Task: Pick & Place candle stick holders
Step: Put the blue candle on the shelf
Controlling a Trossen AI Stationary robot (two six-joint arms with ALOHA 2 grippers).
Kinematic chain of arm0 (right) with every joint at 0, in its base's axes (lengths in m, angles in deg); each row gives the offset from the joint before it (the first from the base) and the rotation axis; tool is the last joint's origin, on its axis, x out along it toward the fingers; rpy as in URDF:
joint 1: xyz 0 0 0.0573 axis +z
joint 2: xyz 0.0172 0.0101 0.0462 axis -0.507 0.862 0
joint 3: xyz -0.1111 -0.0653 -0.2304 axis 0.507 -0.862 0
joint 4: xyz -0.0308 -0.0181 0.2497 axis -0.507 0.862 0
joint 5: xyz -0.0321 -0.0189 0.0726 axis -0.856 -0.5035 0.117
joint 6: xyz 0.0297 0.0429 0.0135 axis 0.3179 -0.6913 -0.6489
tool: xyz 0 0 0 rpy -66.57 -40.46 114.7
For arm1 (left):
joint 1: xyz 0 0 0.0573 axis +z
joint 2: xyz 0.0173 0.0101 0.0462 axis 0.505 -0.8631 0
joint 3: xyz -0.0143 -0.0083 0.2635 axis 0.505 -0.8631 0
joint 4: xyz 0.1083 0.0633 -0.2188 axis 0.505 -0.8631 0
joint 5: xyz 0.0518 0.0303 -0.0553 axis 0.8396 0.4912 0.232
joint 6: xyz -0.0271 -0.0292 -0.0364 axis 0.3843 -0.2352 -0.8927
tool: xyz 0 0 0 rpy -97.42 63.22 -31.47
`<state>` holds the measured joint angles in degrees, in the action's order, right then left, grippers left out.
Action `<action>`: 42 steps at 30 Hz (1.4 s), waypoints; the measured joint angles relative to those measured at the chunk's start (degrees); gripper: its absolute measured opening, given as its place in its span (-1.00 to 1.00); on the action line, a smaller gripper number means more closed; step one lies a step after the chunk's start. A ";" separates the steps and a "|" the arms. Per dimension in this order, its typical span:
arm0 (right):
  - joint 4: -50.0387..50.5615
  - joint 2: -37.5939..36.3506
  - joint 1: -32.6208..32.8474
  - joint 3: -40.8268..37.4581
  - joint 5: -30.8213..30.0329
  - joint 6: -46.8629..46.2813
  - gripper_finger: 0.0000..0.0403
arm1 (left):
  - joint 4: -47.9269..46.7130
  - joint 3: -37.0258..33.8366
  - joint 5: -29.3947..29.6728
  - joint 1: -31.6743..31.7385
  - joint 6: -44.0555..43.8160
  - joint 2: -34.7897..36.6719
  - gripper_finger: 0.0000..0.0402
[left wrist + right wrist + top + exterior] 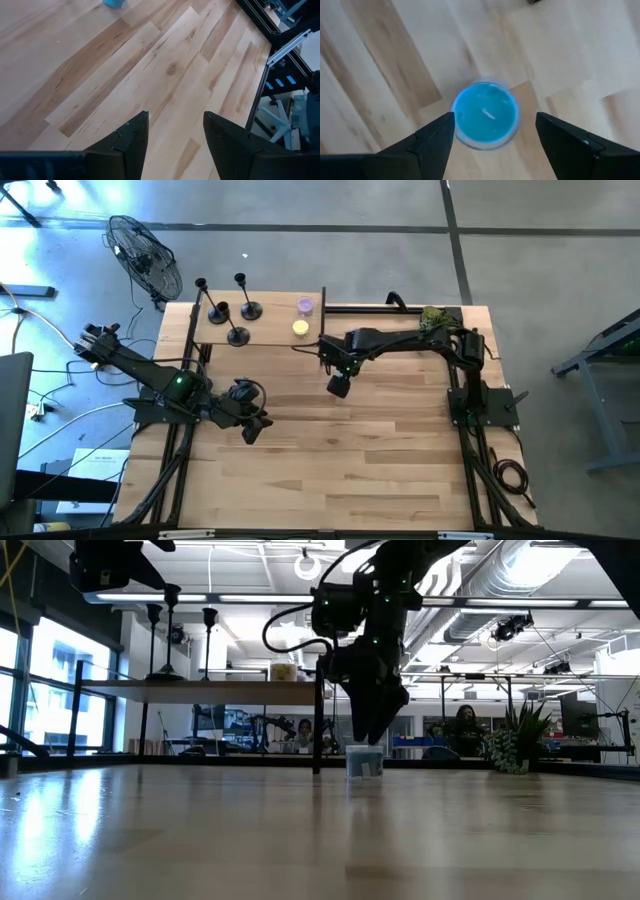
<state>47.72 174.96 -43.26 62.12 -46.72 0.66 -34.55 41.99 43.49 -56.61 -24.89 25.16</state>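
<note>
Three black candle stick holders stand on their round bases on a raised wooden shelf at the table's far left; all three also show in the low view. My right gripper is open and points down over a small blue candle that stands on the table. Its fingers stand on either side of the candle without touching it. My left gripper is open and empty above the table's left part.
A purple candle and a yellow candle sit on the shelf's right end. A plant stands at the far right corner. A fan stands off the table's far left. Bare wood lies toward the near edge.
</note>
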 joint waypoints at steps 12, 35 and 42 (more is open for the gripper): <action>0.24 0.89 0.20 0.00 2.37 1.97 0.37 | -0.43 0.00 0.54 0.00 2.54 0.00 -0.07; -0.29 0.96 0.17 0.00 3.60 2.99 0.37 | -1.96 0.00 1.64 0.00 3.06 0.00 -0.07; -1.84 0.96 0.17 0.00 3.64 3.11 0.37 | -1.96 0.00 1.64 0.00 3.06 0.00 -0.07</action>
<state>45.89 175.92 -43.09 62.12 -43.07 3.76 -36.51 41.99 45.13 -56.61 -21.83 25.16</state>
